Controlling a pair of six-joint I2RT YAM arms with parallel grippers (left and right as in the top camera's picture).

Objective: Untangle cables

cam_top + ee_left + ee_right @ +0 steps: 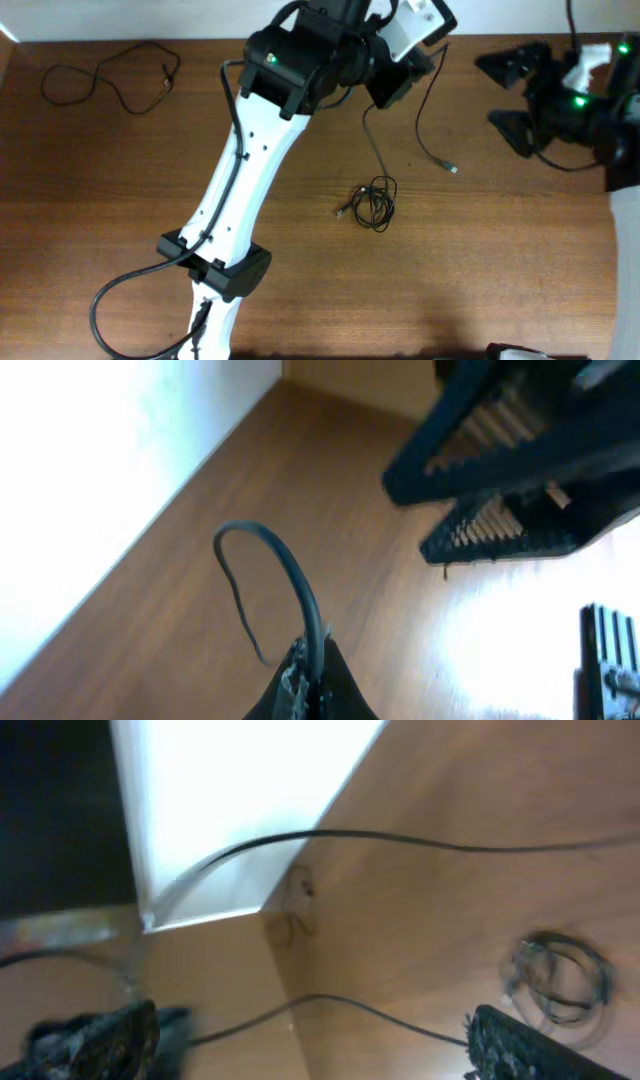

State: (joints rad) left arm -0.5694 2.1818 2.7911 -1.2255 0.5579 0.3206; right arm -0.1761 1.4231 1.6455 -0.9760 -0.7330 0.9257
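at left wrist: fingers [340,695] pinch looped cable [300,585] | overhead: arm [250,170] hides grip

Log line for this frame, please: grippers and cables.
left gripper: shut on held cable | right gripper: open, holding nothing | coiled bundle: mid-table, ungripped | separate cable: far left, alone
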